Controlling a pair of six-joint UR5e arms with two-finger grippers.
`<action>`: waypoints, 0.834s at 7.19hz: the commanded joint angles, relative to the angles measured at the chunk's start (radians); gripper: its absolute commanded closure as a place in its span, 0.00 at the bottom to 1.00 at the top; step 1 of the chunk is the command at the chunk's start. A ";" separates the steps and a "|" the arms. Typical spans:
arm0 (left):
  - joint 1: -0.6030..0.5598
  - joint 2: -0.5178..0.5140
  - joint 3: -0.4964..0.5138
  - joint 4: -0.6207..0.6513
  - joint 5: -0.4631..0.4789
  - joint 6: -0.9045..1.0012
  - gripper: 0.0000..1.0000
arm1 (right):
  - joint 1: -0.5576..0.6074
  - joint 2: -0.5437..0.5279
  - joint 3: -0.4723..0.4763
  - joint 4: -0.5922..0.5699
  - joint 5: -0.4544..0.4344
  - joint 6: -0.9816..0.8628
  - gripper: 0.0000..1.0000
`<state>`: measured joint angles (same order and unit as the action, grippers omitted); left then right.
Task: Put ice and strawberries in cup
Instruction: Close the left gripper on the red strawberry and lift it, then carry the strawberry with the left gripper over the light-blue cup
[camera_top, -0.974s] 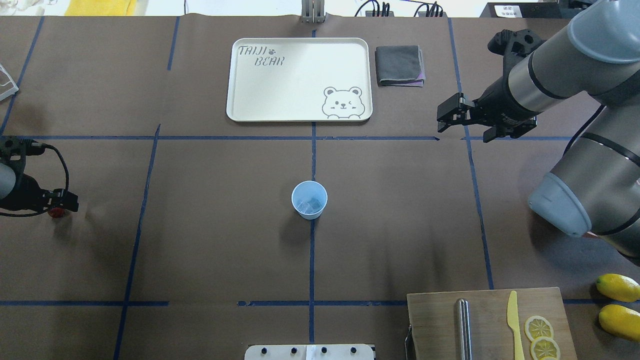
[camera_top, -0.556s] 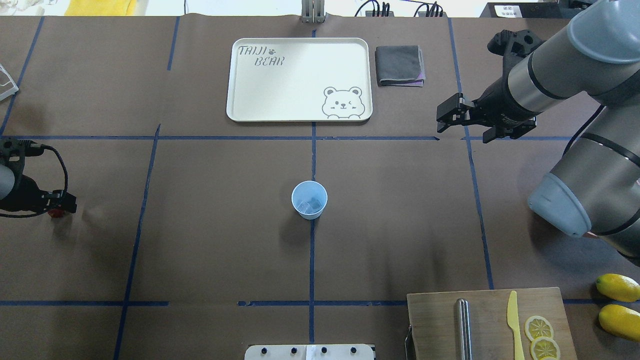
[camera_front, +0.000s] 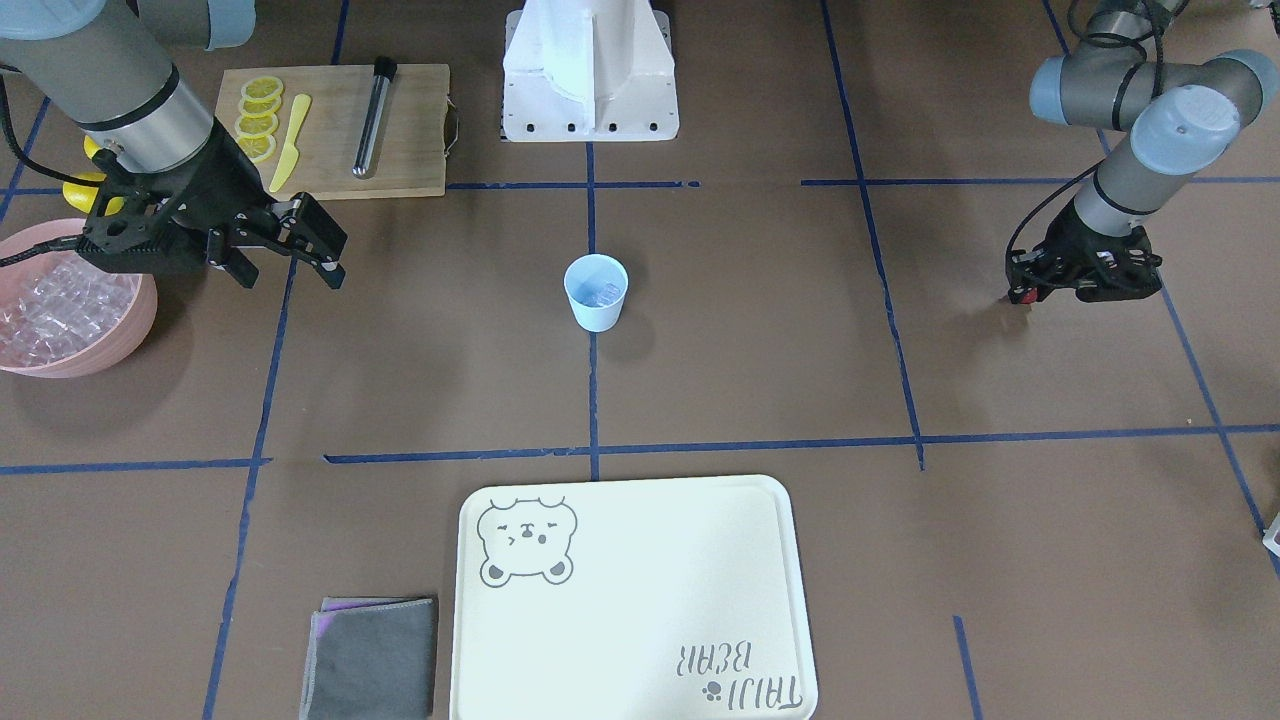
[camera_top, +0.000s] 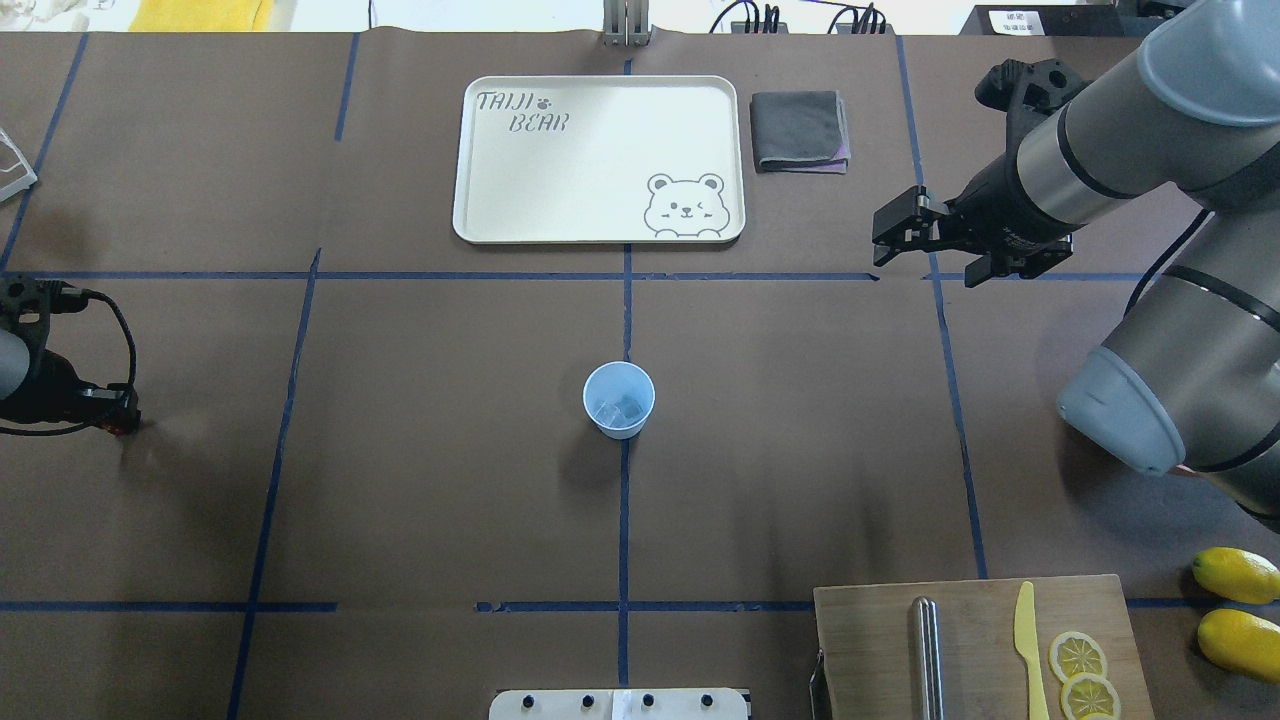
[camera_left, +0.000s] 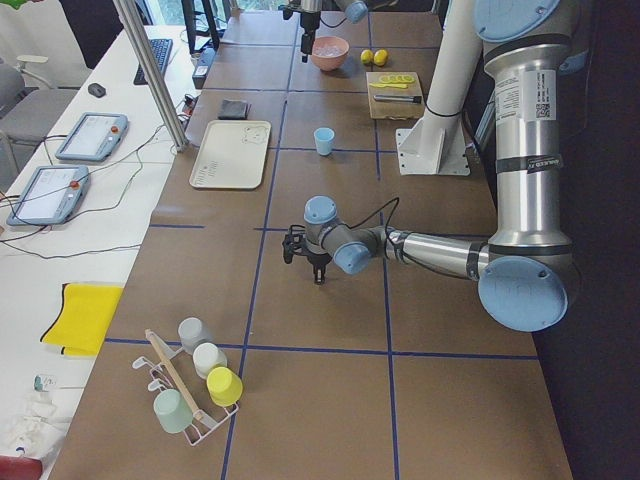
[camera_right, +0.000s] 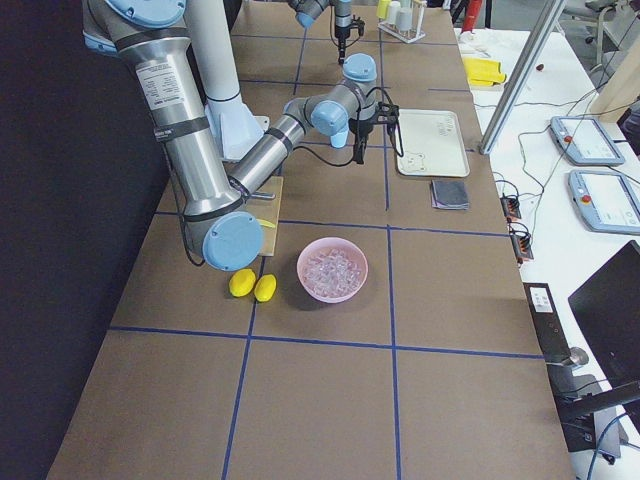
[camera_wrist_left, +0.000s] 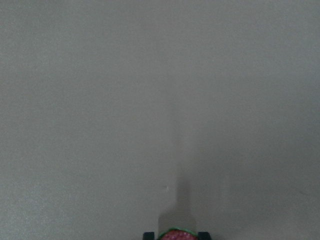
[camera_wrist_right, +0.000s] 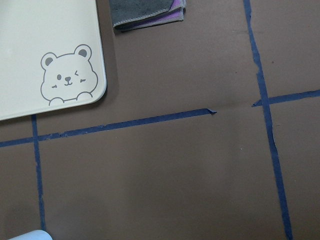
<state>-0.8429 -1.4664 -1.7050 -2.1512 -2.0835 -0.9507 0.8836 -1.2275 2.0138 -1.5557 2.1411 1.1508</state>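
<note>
The left tool (camera_top: 124, 425), closed on the strawberry (camera_wrist_left: 176, 235) by the tabletop's left edge, is hanging well apart from the cup (camera_top: 619, 399), which is sitting mid-tabletop holding ice (camera_top: 618, 411), directly toward the right edge, while the right tool (camera_top: 886, 238) is hovering wide and empty.

I see a brown table (camera_top: 400, 480) gridded with blue tape (camera_top: 623, 520). On it stand cup (camera_front: 597, 312), tray (camera_top: 580, 170), cloth (camera_top: 798, 130), board (camera_top: 870, 640), bowl (camera_front: 120, 345).
</note>
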 joint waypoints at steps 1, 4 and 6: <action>0.005 -0.029 -0.104 0.011 -0.018 -0.136 1.00 | 0.005 -0.009 0.023 -0.003 0.005 0.000 0.01; 0.101 -0.349 -0.087 0.016 -0.109 -0.472 1.00 | 0.060 -0.055 0.046 0.000 0.049 -0.022 0.01; 0.235 -0.583 -0.053 0.093 0.035 -0.570 1.00 | 0.064 -0.058 0.046 0.000 0.049 -0.028 0.01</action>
<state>-0.6768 -1.9039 -1.7749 -2.1123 -2.1350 -1.4455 0.9428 -1.2806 2.0593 -1.5560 2.1888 1.1262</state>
